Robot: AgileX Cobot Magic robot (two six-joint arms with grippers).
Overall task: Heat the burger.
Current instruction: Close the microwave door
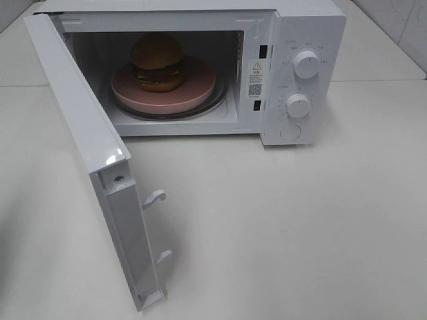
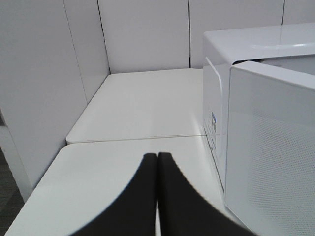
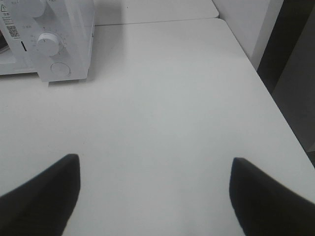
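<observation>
Checking pincers first: left gripper (image 2: 157, 158) is pinched fully closed with nothing in it, right gripper (image 3: 155, 162) is spread wide, also empty. Neither shows in the exterior high view. The left wrist view has the left one well above the table (image 1: 300, 233), on the outer side of the open door (image 1: 80, 127). The right one faces bare tabletop with the control panel ahead.

The burger (image 1: 158, 61) sits on the pink plate (image 1: 200, 90) inside the microwave (image 1: 310, 27), upper centre of frame. So loading looks done imo; what's left is close the door, then set the knob.

Risks from here:
- The door swings from upper left to lower left. A push near the hinge has poor leverage and may slide the whole oven instead.
- A hard slam could jolt the burger off-centre on the plate.
- The latch hooks (image 1: 155, 197) must seat, else the door pops back and there's no heat.
- The upper knob (image 1: 307, 63) and lower knob (image 1: 297, 105) are close together at upper right, so grabbing the wrong one is easy.
- Jaws that wide need narrowing around a knob, otherwise they slip.
</observation>
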